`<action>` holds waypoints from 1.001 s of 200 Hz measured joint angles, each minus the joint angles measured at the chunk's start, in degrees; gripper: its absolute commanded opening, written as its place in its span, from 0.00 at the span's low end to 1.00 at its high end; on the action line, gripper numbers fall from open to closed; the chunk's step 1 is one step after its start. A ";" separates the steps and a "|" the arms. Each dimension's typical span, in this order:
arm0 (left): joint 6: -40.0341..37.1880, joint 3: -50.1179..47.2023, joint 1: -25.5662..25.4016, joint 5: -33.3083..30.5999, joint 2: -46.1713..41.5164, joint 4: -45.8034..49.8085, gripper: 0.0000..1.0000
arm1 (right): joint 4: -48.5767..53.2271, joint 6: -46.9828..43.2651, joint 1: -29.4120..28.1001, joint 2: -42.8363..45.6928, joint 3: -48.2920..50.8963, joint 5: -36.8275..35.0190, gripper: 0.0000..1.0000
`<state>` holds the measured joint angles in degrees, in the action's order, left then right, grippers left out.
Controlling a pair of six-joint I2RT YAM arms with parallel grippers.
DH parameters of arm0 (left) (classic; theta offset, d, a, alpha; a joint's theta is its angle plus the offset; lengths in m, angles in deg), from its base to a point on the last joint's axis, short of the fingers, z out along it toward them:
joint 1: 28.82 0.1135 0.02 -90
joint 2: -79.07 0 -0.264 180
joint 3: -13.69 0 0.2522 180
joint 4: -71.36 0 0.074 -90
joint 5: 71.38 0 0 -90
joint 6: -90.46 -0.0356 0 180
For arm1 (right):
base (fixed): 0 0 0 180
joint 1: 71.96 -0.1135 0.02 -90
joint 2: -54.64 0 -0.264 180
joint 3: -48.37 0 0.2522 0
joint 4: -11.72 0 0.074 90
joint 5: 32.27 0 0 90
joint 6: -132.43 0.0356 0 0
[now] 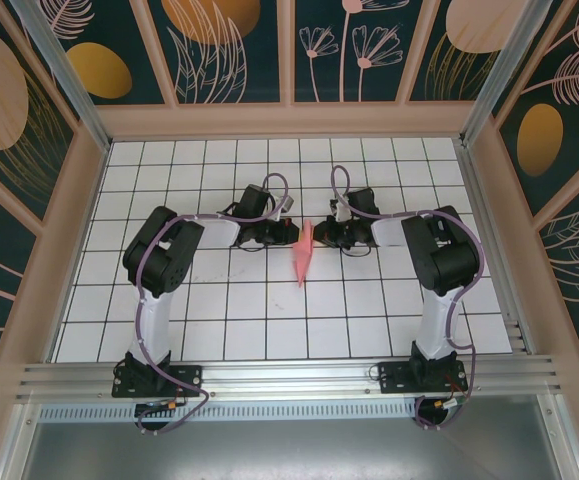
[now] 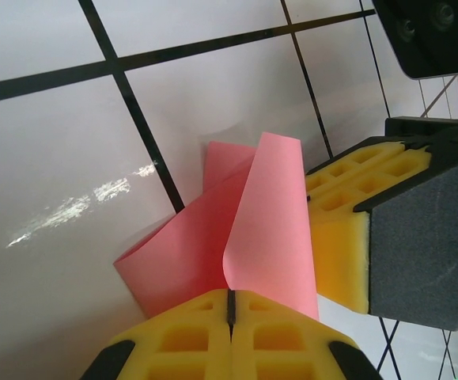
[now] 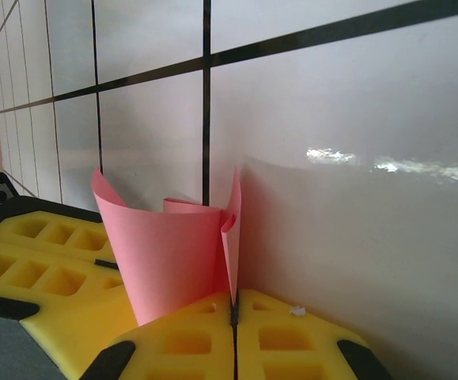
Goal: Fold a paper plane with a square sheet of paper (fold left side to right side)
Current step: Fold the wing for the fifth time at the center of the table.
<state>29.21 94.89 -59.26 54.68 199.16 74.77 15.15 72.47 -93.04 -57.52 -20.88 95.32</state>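
The left hand is squeezed shut. Its yellow pads pinch the far end of the paper plane. The right hand is shut tight too and nips the same paper from the other side. The plane sits between the two hands, in the middle of the surface, with its sharp tip pointing to the near edge.

I think most of the folding is done, because the paper is slim and pointy. The loose flaps stand up curled, so they likely need pressing flat.

The surface is white with black lines. Past it are dark walls painted with flowers.
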 measured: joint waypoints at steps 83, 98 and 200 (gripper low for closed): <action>0.24 0.72 -0.04 0.96 1.68 -0.57 0.05 | 1.42 -1.70 -0.28 0.72 -0.92 -0.68 0.30; 0.24 0.72 0.02 1.01 1.68 -0.57 0.05 | 2.91 -2.71 -0.28 1.84 -0.94 -2.25 0.36; 2.05 0.70 -0.13 1.77 0.74 -0.57 0.20 | 5.84 -1.01 -0.55 17.88 9.05 -6.16 0.46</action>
<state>31.27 95.59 -59.39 56.45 199.91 74.21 20.99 71.46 -93.59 -39.64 -11.83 89.15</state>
